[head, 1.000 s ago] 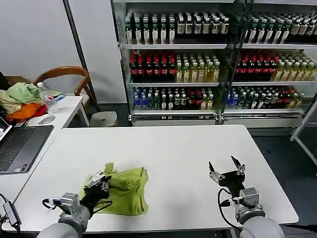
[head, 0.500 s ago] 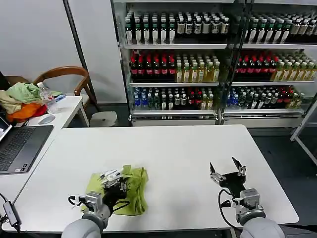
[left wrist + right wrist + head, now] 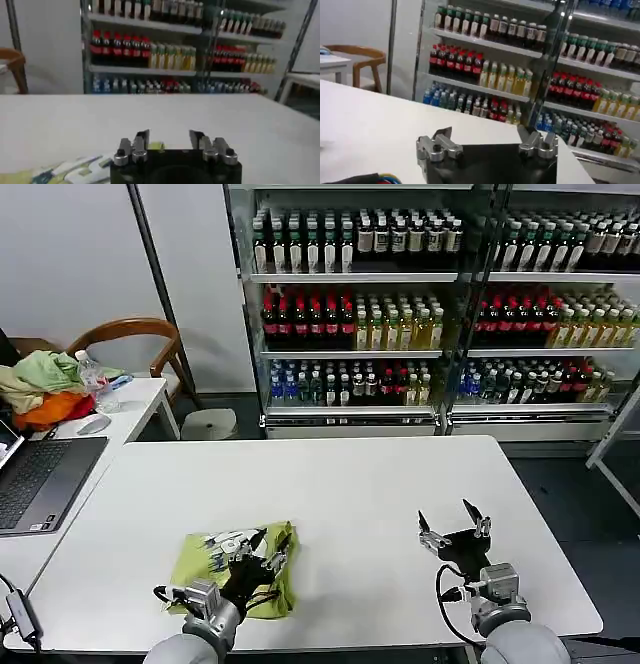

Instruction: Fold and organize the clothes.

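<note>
The clothes, one lime yellow-green T-shirt (image 3: 195, 560), lie bunched in a rough rectangle near the table's front edge, left of centre. My left gripper (image 3: 268, 546) hovers low over the shirt's right half, fingers apart and holding nothing. In the left wrist view the left gripper (image 3: 169, 139) is open, a sliver of the green shirt (image 3: 156, 146) shows just past the jaws, and a pale patch of fabric (image 3: 82, 167) lies to one side. My right gripper (image 3: 452, 524) stands open above the bare table at front right; the right gripper (image 3: 484, 132) holds nothing.
A white table (image 3: 350, 484) stretches bare beyond the shirt. To the left, a side table carries a laptop (image 3: 40, 474) and a heap of pale green, tan and orange garments (image 3: 45, 389). A wooden chair (image 3: 130, 339), a stool (image 3: 208, 424) and bottle shelves (image 3: 400, 314) stand behind.
My left gripper has slid rightward across the shirt, and its fingers now stand apart. The shirt looks narrower, its left side drawn inward. The right gripper has barely shifted.
</note>
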Controlling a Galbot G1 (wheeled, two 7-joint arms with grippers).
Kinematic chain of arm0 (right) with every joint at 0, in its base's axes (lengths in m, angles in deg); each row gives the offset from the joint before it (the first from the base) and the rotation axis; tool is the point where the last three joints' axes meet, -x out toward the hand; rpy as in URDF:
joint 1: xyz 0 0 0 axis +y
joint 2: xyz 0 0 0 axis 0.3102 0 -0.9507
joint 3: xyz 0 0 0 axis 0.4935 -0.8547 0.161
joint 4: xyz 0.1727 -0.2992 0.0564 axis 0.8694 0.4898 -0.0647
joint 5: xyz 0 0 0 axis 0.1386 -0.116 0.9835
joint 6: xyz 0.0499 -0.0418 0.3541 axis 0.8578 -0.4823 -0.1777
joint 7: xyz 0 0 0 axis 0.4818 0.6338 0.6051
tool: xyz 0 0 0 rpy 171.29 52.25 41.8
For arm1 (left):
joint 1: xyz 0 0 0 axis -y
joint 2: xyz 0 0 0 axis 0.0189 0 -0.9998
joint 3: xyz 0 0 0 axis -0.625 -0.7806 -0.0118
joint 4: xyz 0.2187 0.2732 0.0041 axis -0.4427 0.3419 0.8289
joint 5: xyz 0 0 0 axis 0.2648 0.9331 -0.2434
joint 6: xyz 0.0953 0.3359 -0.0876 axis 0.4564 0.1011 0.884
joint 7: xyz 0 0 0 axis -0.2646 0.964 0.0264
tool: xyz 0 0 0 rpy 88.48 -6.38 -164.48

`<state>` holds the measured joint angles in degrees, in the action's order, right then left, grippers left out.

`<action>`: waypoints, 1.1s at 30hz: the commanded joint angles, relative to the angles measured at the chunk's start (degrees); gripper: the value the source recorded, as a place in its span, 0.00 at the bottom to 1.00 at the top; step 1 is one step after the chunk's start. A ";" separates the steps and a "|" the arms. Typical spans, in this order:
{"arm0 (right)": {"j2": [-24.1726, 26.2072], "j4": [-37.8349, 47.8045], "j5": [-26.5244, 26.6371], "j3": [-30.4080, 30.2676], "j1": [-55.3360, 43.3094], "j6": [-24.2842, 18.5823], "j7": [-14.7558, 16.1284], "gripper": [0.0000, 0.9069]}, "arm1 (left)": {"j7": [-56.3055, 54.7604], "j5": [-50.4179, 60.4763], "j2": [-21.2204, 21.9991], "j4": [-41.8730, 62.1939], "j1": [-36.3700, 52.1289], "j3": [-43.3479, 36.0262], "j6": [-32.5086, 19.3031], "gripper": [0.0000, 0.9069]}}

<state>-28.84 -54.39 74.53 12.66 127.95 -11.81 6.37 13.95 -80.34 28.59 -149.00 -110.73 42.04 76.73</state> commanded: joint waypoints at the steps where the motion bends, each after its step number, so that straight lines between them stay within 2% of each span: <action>1: 0.26 0.13 0.12 -0.50 -0.59 -0.34 0.12 1.00 | -0.19 0.33 -1.66 -3.99 -2.67 5.91 -4.94 1.00; 7: 0.66 0.50 0.28 -0.38 -1.33 -0.98 0.17 1.00 | -6.60 -5.27 -4.17 1.16 -5.70 13.84 1.31 1.00; 14: 2.23 -0.57 1.70 0.89 -0.18 -1.21 -0.07 1.00 | -4.35 -9.64 -3.66 9.69 -5.11 18.39 0.25 1.00; 23: 2.31 0.38 1.89 1.88 0.40 -1.83 -0.12 1.00 | -3.05 -13.78 -3.22 10.31 -4.96 19.62 3.51 1.00; 33: 1.93 1.51 1.85 1.22 -0.83 -1.98 -0.12 1.00 | 0.22 -14.71 -2.44 10.27 -6.52 20.97 4.04 1.00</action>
<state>-26.94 -53.26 76.14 13.76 127.33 -13.64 6.28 12.71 -92.84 26.08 -139.86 -116.60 61.14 79.79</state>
